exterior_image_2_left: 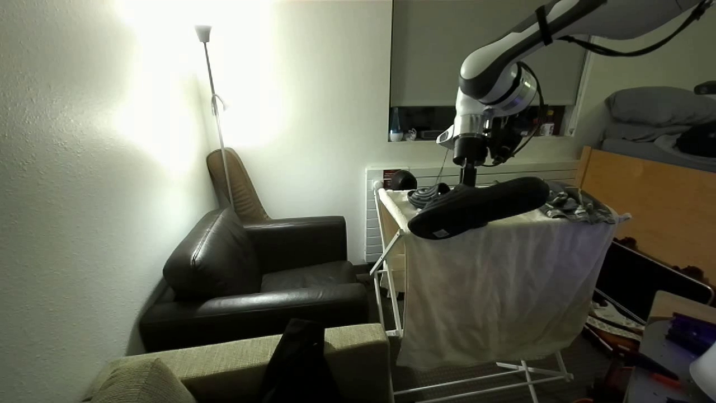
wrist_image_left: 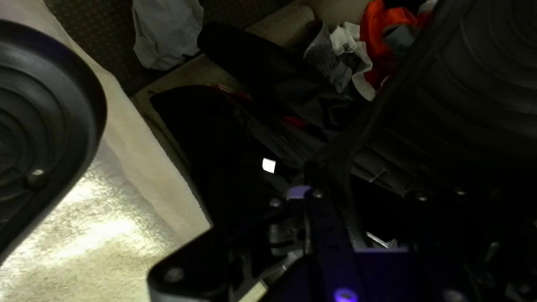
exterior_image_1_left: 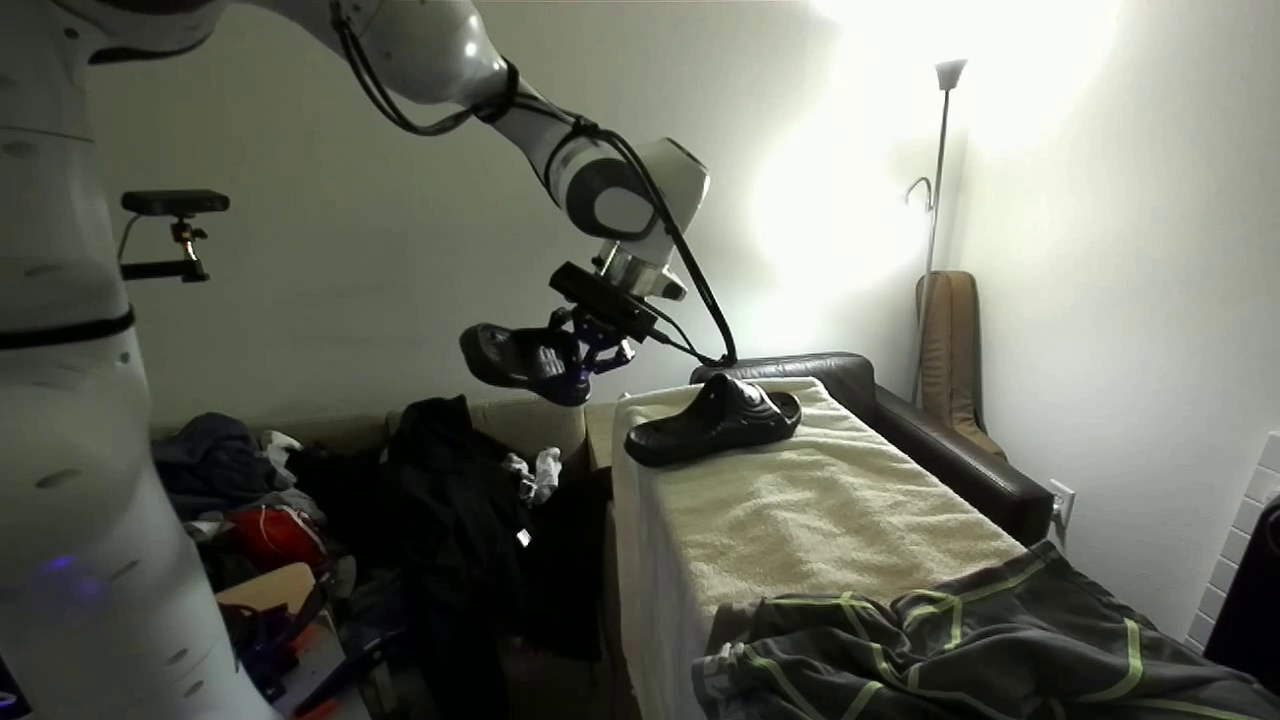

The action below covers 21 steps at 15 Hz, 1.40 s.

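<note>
My gripper [exterior_image_1_left: 588, 362] is shut on a black slide sandal [exterior_image_1_left: 505, 355] and holds it in the air beside the towel-covered drying rack. In an exterior view the gripper [exterior_image_2_left: 469, 174] points down at the sandal's middle, and the held sandal [exterior_image_2_left: 486, 207] shows its sole, tilted. In the wrist view the held sandal's ridged footbed [wrist_image_left: 491, 92] fills the upper right; the gripper [wrist_image_left: 314, 191] is dark, and its exact contact is hard to see. A matching black sandal [exterior_image_1_left: 715, 420] lies on the cream towel [exterior_image_1_left: 830, 520]; it also shows in the wrist view [wrist_image_left: 37, 121].
Dark grey clothing with green lines [exterior_image_1_left: 950, 640] lies at the towel's near end. A brown leather armchair [exterior_image_2_left: 268, 268] and a beige sofa [exterior_image_2_left: 358, 347] stand beside the rack [exterior_image_2_left: 386, 263]. Black clothes [exterior_image_1_left: 450, 520] pile on the sofa. A floor lamp [exterior_image_1_left: 940, 150] stands behind.
</note>
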### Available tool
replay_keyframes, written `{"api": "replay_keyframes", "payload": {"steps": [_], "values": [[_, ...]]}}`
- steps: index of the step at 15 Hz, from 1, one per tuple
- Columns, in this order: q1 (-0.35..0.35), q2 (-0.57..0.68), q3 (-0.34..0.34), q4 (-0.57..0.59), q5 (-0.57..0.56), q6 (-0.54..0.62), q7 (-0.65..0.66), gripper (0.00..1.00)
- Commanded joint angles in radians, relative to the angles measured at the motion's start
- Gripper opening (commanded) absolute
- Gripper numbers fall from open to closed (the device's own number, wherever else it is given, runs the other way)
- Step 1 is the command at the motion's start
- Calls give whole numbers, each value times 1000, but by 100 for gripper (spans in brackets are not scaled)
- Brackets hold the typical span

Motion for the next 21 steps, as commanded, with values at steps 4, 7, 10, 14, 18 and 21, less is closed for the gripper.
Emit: {"api": "replay_keyframes", "payload": {"steps": [4,7,10,14,18,21], "values": [[34,22,42,-5,-41,55,-2,5],[45,30,56,-7,-52,98,-5,5],[47,32,69,-10,-68,131,-10,5],[49,25,77,-17,-74,143,-19,5],[45,43,77,1,-59,127,-2,8],[44,43,77,1,-59,127,-2,8]]}}
